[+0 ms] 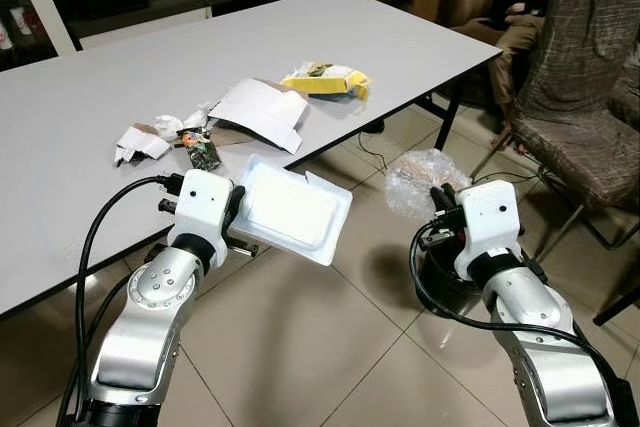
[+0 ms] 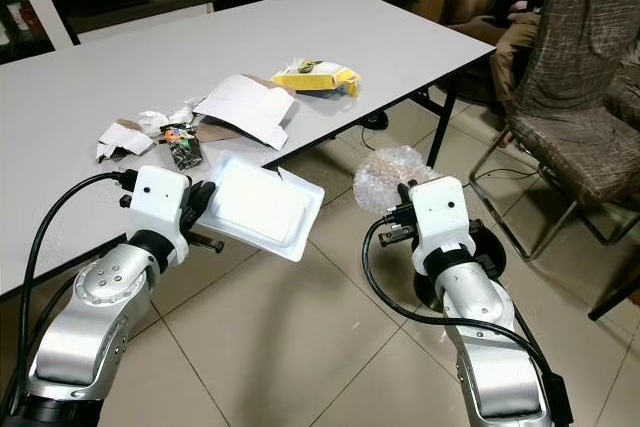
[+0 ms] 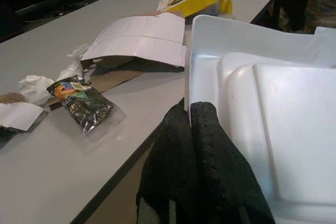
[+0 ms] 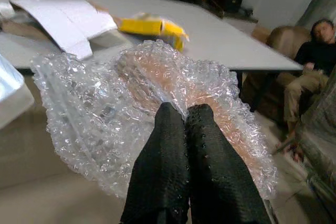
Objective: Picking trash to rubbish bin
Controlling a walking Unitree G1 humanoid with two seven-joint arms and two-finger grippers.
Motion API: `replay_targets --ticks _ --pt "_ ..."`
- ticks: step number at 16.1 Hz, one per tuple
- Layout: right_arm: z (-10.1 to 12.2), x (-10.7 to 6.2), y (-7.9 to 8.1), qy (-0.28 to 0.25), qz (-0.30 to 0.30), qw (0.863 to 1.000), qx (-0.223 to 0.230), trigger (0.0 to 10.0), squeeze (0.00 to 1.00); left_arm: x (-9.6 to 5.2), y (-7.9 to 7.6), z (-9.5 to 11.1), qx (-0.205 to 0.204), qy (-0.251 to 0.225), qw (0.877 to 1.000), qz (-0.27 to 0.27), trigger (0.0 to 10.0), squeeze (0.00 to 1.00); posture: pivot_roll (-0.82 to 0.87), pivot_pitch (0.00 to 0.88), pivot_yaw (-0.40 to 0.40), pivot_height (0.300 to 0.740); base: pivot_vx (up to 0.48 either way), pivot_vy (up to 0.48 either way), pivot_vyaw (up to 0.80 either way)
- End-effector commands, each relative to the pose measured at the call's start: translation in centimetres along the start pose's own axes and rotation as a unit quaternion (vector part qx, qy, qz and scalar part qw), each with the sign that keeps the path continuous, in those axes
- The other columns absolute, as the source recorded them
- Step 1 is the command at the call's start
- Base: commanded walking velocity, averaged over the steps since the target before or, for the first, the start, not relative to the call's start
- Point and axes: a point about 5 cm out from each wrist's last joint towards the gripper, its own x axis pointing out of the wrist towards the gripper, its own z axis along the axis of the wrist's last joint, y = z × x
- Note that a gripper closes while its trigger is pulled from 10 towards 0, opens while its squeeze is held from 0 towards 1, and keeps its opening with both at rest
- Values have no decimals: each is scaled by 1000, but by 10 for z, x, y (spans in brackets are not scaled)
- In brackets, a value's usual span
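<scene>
Tiled floor beside the table (image 1: pixel 420 37): right gripper (image 4: pixel 184 116) pinches bubble wrap (image 1: pixel 425 179) near the black bin (image 1: pixel 440 282); left gripper (image 3: pixel 189 111) pinches a white foam tray (image 1: pixel 290 212) farther from that bin.

Left gripper (image 3: pixel 190 113) pinches the white foam tray (image 3: pixel 273 124) – snack wrapper (image 3: pixel 84 106) beside it, on the table (image 3: pixel 47 182)

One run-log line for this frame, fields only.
left gripper: shut on white foam tray | right gripper: shut on bubble wrap | table: yellow box, flattened white carton, snack wrapper
</scene>
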Motion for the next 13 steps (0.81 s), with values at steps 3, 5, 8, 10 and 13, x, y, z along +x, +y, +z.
replay_targets --ticks 3,5,8,10,13 --pt "-19 -2 -4 43 -24 999 23 10000 0 -1 -8 -15 21 13 1000 -15 10000 0 -46 0 -8 740 0 0 -748" --pt "-29 -4 -6 67 -34 997 24 10000 0 -5 -17 -25 52 16 998 -32 10000 0 -42 0 -10 740 0 0 -784" --pt "-34 -7 -2 80 -18 996 28 10000 0 -11 -23 -31 50 19 998 -31 10000 0 -25 0 -50 740 0 0 -783" --pt "-38 -5 1 87 -7 996 33 10000 0 -13 -22 -30 33 13 999 -20 10000 0 -9 0 -70 740 0 0 -788" --pt "-42 0 5 95 8 995 36 10000 0 -17 -18 -28 4 5 1000 6 10000 0 0 0 -91 740 0 0 -788"
